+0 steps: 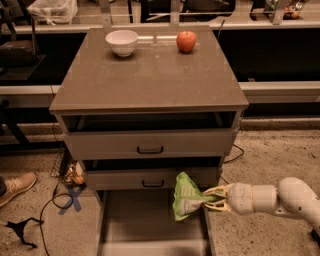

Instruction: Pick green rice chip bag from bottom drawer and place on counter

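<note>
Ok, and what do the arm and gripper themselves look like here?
The gripper, low right by the green rice chip bag, has slim pale-yellow fingers on a smooth off-white cylindrical wrist. The arm behind it is off-white too, with rounded, bulbous segments. No cables or markings show.

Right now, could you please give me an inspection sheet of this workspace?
Surface: the counter carries a white bowl and a red apple near its far edge.
Job's things: the green rice chip bag is held over the right side of the open bottom drawer; it is not yet on the counter.
Clutter: a blue tape cross on the floor, left of the cabinet.
Grippers: the gripper is by the drawer's right rail, shut on the bag.
Cables: a black cable lies on the floor at left.
Surroundings: a shoe at the left edge; a white plastic bag behind.
</note>
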{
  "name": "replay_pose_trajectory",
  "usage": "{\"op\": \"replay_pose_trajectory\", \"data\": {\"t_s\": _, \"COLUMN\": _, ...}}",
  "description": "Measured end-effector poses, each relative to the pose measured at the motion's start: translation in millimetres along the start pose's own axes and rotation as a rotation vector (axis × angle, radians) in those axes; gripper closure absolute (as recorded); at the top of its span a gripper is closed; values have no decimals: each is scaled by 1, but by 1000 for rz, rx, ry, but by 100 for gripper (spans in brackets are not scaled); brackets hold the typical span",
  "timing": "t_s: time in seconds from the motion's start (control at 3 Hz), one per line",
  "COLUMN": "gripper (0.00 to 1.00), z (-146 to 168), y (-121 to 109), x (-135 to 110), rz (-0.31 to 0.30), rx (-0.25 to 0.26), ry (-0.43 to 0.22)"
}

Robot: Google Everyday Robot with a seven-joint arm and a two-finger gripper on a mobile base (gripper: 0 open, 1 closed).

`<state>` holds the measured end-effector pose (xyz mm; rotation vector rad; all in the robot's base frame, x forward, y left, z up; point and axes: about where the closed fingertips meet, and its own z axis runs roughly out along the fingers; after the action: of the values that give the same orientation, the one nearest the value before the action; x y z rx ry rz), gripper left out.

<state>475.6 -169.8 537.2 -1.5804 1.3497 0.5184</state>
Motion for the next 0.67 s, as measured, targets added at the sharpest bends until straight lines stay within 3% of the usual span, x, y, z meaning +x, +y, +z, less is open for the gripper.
{"op": "replay_pose_trajectory", "data": {"t_s": 0.33, "gripper": 100, "z": 0, "y": 0, "x": 0, "rz": 0, "rx": 0, "ry": 0}}
{"op": "replay_pose_trajectory", "data": {"t_s": 0.67, "gripper": 100, "z": -23, "y": -22, "x": -23, "rz": -13, "rx": 83, "ry": -71}}
